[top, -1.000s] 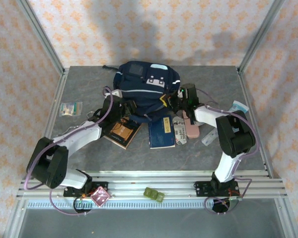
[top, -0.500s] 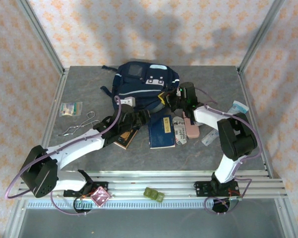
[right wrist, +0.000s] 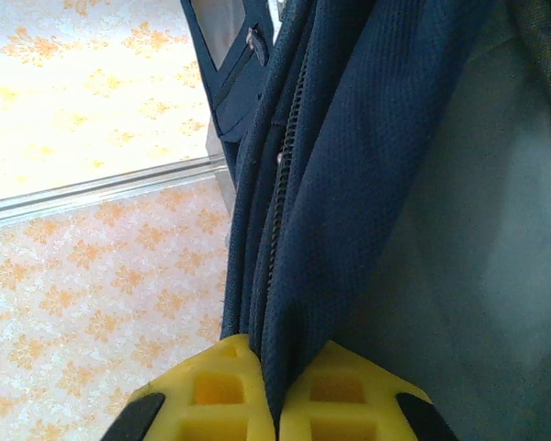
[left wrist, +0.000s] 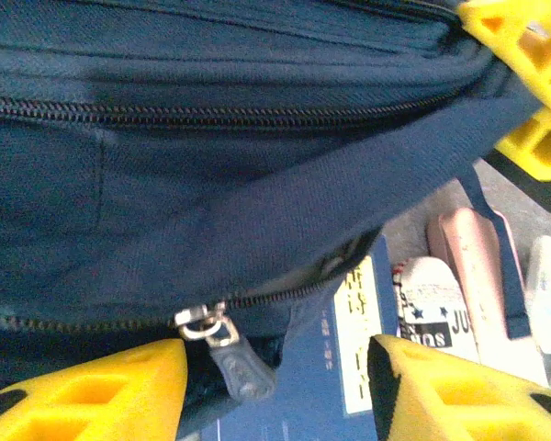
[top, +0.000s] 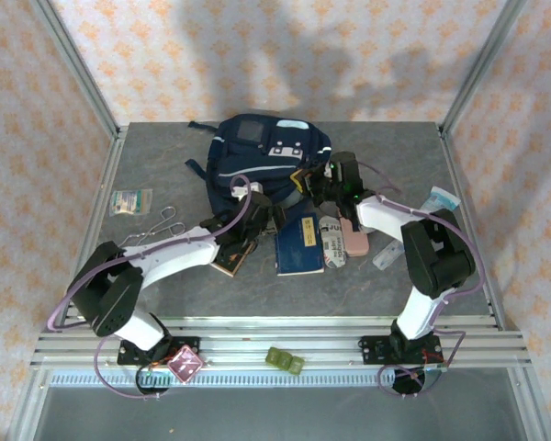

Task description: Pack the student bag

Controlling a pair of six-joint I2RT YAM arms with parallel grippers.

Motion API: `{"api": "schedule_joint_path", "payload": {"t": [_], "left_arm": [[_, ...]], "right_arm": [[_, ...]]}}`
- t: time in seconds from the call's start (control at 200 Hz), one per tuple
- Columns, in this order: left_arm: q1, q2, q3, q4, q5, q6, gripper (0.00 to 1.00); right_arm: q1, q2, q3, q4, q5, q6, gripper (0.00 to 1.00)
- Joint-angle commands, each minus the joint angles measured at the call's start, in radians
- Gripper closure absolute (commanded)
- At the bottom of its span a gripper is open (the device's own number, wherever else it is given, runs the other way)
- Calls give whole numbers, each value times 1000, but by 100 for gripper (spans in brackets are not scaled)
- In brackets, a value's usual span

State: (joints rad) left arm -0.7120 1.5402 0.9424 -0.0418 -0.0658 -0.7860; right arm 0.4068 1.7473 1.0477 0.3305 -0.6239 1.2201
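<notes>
While the right gripper (right wrist: 277, 377) pinches the right edge of the student bag (top: 266, 152) ahead, the left gripper (left wrist: 275, 377) stands spread at its near side. A zip pull (left wrist: 228, 354) sits between the left jaws, seemingly untouched.

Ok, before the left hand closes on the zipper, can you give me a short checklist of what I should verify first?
1. Holding grip: the right hand has the student bag fabric pinched between its closed fingers. Ok.
2. Opening: the left hand has its fingers apart. Ok.
3. Aim: the zipper pull sits between the left fingers, nearer one of them, and is not yet gripped. Ok.
4. Zipper open enough for packing: cannot tell.
5. Next item: the navy book lies flat beside the bag. Ok.
</notes>
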Motion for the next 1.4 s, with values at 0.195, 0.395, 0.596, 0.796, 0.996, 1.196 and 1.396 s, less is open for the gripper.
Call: {"api": "schedule_joint_path", "payload": {"t": [0.195,0.395,0.596,0.796,0.996,1.196,1.396], "left_arm": [[0,128,130,-79,-130,28,51],[10,112,99,-77,-116,39,79],[17,78,54,-90,-98,56,94],[24,36,12,-94,-66,73,96],[25,76,27,-85,-36,98,75],[25,109,30,-98,-68,126,100],[33,68,8,-144,-88,159,100]], "right_arm": [[26,-87,52,95,1,13,100],[24,-103,58,70,13,-10,100],[21,-102,52,77,13,-5,100],[18,-103,49,71,19,-11,100],[20,-104,51,75,16,-4,100],[20,-112,51,62,26,-12,100],[6,-117,36,47,38,-41,100]]}}
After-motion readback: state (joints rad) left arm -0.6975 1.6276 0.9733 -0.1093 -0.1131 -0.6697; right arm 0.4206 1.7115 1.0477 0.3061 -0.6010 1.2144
